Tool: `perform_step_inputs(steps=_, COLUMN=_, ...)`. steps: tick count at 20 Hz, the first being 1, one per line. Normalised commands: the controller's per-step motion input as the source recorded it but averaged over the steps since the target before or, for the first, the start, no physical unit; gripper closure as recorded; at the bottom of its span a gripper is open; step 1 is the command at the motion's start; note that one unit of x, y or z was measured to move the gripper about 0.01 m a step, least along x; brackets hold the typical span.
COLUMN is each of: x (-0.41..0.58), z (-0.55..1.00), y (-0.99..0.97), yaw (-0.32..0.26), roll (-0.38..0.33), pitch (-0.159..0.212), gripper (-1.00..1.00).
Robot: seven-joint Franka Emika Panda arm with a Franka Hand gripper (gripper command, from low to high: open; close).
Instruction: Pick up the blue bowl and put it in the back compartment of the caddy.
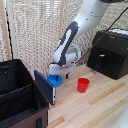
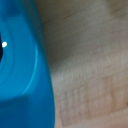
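Exterior view: gripper [image 1: 61, 71] sits right at the bowl [image 1: 55, 80], which is at the dark blue panel beside the caddy on the wood table [image 1: 100, 107]. Fingers are apart, not clamped on the rim. Wrist view is filled by blue plastic up close, with bare wood beside it. Bowl looks low, table level or barely off. Judgement: grasp stage at best. Lift, carry over the divider [image 1: 14, 91] and drop into the back compartment [image 1: 11, 76] all remain. Red cup [image 1: 83, 85] nearby, clear of the path.
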Motion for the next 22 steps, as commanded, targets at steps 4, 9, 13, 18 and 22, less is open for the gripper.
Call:
perform_step_inputs(steps=4, x=0.064, z=-0.04, y=0.01, yaw=0.002, roll=0.000, pitch=0.006, gripper=1.00)
perform_step_inputs(steps=9, x=0.039, z=0.00, y=0.00, yaw=0.000, roll=0.000, pitch=0.011, gripper=1.00)
perform_step_inputs(steps=13, x=0.087, z=0.00, y=0.00, yaw=0.000, roll=0.000, pitch=0.000, gripper=1.00)
perform_step_inputs(steps=18, x=-0.061, z=0.09, y=0.01, yaw=-0.014, roll=0.000, pitch=0.080, gripper=1.00)
perform_step_inputs(steps=22, x=-0.121, z=0.58, y=0.01, yaw=-0.061, roll=0.000, pitch=0.185, gripper=1.00)
